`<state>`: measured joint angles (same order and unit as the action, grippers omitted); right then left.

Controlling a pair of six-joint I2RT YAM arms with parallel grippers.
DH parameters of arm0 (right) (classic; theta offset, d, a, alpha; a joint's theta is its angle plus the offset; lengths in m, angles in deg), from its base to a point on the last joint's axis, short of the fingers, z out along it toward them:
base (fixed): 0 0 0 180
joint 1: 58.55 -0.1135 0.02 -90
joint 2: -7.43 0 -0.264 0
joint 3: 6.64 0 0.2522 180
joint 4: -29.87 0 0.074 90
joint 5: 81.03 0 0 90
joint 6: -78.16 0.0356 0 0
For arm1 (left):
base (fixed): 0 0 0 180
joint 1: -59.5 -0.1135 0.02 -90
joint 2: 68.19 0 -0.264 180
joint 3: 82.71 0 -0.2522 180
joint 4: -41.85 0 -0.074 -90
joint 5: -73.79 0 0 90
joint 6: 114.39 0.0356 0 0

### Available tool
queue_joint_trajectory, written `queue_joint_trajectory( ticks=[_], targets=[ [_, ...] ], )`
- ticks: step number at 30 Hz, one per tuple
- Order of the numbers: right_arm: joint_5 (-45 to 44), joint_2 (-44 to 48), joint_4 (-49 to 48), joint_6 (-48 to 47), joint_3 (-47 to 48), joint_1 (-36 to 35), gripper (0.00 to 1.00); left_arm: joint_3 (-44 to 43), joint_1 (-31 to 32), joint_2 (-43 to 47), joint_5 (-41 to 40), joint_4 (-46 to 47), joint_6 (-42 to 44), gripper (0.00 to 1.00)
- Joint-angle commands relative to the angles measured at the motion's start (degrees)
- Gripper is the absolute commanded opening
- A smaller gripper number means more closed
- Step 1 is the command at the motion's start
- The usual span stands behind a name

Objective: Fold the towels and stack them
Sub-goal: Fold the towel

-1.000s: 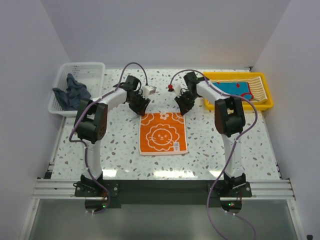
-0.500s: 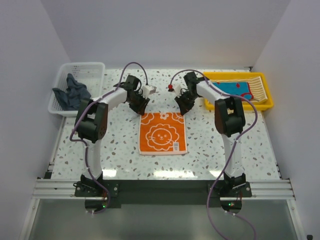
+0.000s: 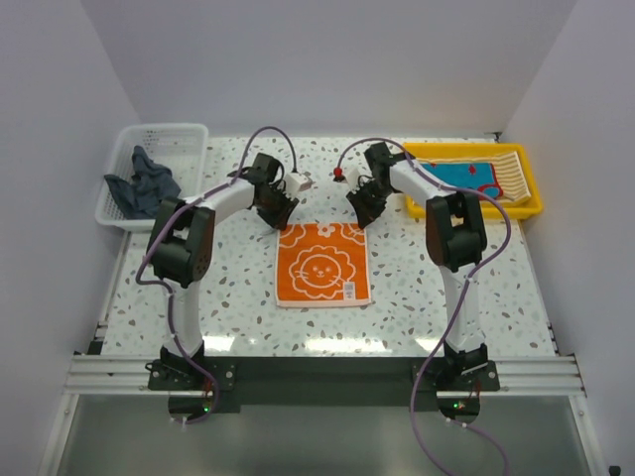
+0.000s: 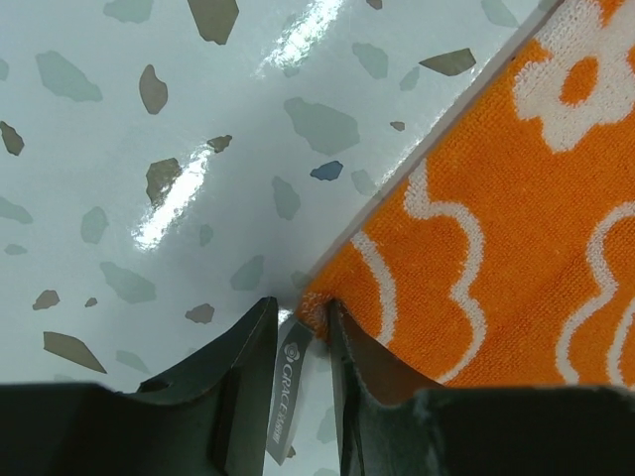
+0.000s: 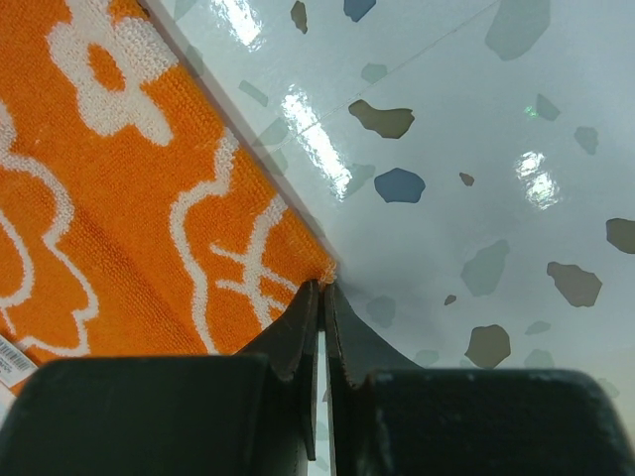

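Orange towel (image 3: pixel 322 264) lies flat and folded in half in the middle of the tabletop (image 3: pixel 446 288), lion print up, its edges roughly parallel to the tabletop edges. You have both arms reaching around it to its far edge.

Left tool (image 3: pixel 279 211): sits at the towel's far-left corner. In your left wrist view the fingers (image 4: pixel 248 357) stand slightly apart, a narrow gap. The towel's corner pokes in at the mouth of that gap, and a small white label (image 4: pixel 288 387) hangs between the fingers. Bare tabletop shows through beside the label, so the cloth is not clamped here.

Right tool (image 3: pixel 365 212): sits at the towel's far-right corner. In your right wrist view the fingers are pressed together to a thin slit, and the very tip of the corner runs into their tips. It reads as pinched on the cloth there. The rest of the towel lies flat on the tabletop.

Other towels:
- A dark blue-grey towel (image 3: pixel 147 184) is crumpled in the white basket (image 3: pixel 164 130) at the far-left corner, part of it draped over the basket's left rim.
- A teal towel (image 3: pixel 466 177) and a striped towel (image 3: pixel 511 174) lie side by side in the yellow tray (image 3: pixel 536 188) at the far-right corner.
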<state>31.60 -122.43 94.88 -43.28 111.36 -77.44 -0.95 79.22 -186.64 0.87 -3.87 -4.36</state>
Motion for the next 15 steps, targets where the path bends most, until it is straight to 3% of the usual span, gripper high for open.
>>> queue_joint_trajectory(
  ticks=[1, 6, 10, 15],
  targets=[
    [-1.3, 0.9, 1.2, 0.4, -1.0, -0.8, 0.0, 3.7, 1.2, -1.7, -4.1, -5.1, -1.7, 0.32],
    [-1.6, 1.5, -0.1, 0.9, -1.9, -1.1, 0.0, 4.1, 1.8, -2.2, -4.3, -4.4, -2.0, 0.22],
    [-2.2, 2.1, -1.0, 1.3, -1.3, -1.1, 0.0, 3.5, 1.8, -2.5, -4.2, -3.6, -1.7, 0.01],
    [-3.9, 3.0, -4.4, 3.9, 0.2, -0.9, 0.0, 1.3, 1.5, -2.0, -4.2, -2.9, -0.4, 0.0]
  ],
)
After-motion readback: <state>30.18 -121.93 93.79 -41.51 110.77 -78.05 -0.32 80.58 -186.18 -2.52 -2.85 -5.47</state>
